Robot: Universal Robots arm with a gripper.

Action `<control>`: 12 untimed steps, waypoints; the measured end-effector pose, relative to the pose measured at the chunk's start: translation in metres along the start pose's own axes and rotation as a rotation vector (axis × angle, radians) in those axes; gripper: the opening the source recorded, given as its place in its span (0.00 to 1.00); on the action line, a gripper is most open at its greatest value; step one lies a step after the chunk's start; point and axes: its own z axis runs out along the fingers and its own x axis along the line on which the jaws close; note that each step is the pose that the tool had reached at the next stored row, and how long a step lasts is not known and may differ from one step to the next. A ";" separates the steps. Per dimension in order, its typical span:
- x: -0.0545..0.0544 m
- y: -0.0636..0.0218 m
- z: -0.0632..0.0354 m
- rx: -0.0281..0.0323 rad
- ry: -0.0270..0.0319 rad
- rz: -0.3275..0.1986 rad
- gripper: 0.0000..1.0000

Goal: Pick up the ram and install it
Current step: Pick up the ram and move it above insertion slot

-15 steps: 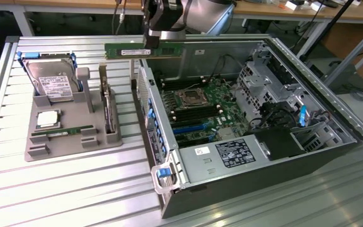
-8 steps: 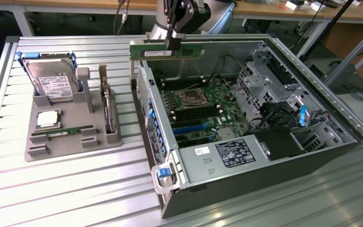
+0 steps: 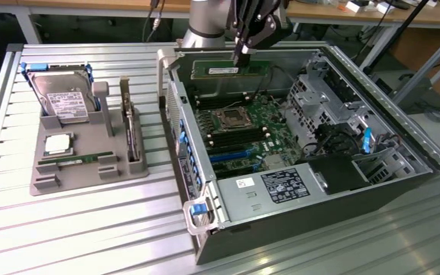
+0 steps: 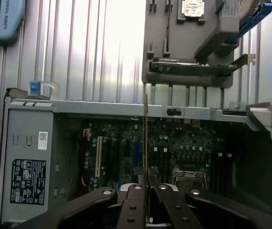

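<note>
Pick-up done: your hand [image 3: 243, 59] is pinched narrow on the ram [image 3: 220, 70]. The stick hangs level, clear of the grey parts holder [image 3: 90, 172] on the worktop [image 3: 67, 229], above the mobo [image 3: 247, 137] inside the open PC case [image 3: 319, 229]. Install left: ram not yet seated in any slot.

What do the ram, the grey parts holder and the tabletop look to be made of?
The ram: green circuit board, matte, bearing a white label. The grey parts holder: likely plastic, dull uniform grey with moulded slots. The tabletop: probably aluminium, silvery ribbed slats catching glare.
</note>
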 end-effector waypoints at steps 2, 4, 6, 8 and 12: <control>0.001 -0.0189 0.0028 -0.0075 0.0017 -0.003 0.12; 0.002 -0.0365 0.0047 -0.0133 0.0029 -0.006 0.12; 0.003 -0.0566 0.0064 -0.0193 0.0035 -0.009 0.12; 0.004 -0.0781 0.0077 -0.0250 0.0041 -0.011 0.12; 0.005 -0.1132 0.0097 -0.0344 0.0039 -0.013 0.12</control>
